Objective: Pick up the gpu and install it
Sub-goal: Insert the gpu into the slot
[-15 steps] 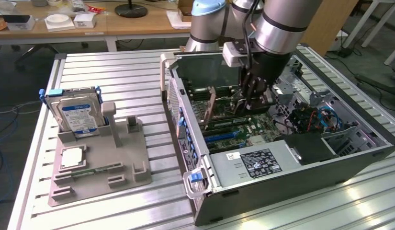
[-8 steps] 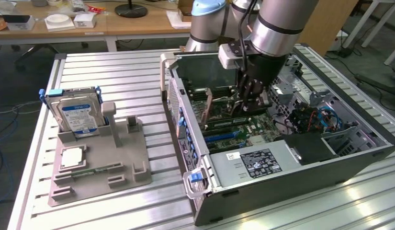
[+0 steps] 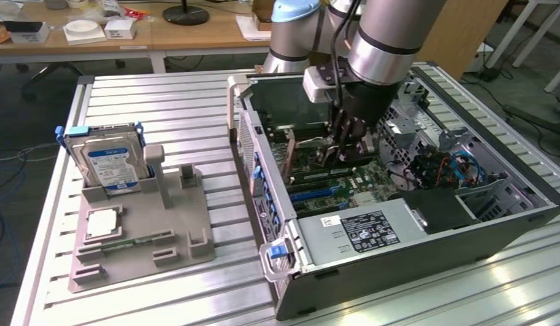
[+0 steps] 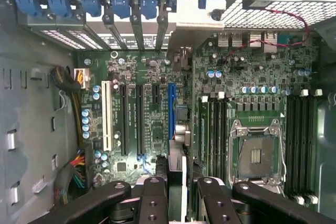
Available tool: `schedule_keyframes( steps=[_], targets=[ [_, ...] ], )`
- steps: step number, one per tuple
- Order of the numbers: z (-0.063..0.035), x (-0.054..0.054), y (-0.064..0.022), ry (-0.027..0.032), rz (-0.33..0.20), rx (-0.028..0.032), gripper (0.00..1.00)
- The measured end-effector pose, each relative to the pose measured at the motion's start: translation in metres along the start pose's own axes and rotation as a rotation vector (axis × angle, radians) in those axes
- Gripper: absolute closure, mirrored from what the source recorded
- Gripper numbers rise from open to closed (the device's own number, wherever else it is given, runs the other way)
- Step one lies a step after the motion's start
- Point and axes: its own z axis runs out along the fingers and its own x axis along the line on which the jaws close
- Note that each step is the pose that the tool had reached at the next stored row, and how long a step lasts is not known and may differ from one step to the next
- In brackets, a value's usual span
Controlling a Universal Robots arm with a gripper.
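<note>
Closest in, the tool (image 4: 178, 203) has its dark fingers (image 4: 152, 203) drawn in on the top edge of the gpu (image 4: 176, 174), which hangs edge-on between them, down inside the open computer case (image 3: 398, 272) over the motherboard.

From the wrist view, the card seems to run just beside the blue expansion slot (image 4: 170, 108), and I can't tell whether its contacts have met any slot. That is the worry: pressed down off-line, the card would jam on the slot wall and load the board. Its pale bracket end could also snag on the rear frame near the blue latches (image 4: 105, 6). With such a narrow grip, the card might tilt.

Standing back, the exterior view gives what the wrist misses: how deep the arm reaches into the case, and the hard drive (image 3: 112, 163) upright in its grey holder (image 3: 144, 238) on the worktop (image 3: 171, 109), well apart.
</note>
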Motion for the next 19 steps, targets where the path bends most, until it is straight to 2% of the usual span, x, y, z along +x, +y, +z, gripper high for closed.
schedule_keyframes(
  steps=[6,13,19],
  targets=[
    [0.0057,0.001,0.0030,-0.0005,0.000,0.0000,0.73],
    [0.0173,0.001,0.0037,-0.0021,0.000,0.0000,0.73],
    [0.0239,0.002,0.0086,-0.0021,0.000,0.0000,0.73]
  ],
)
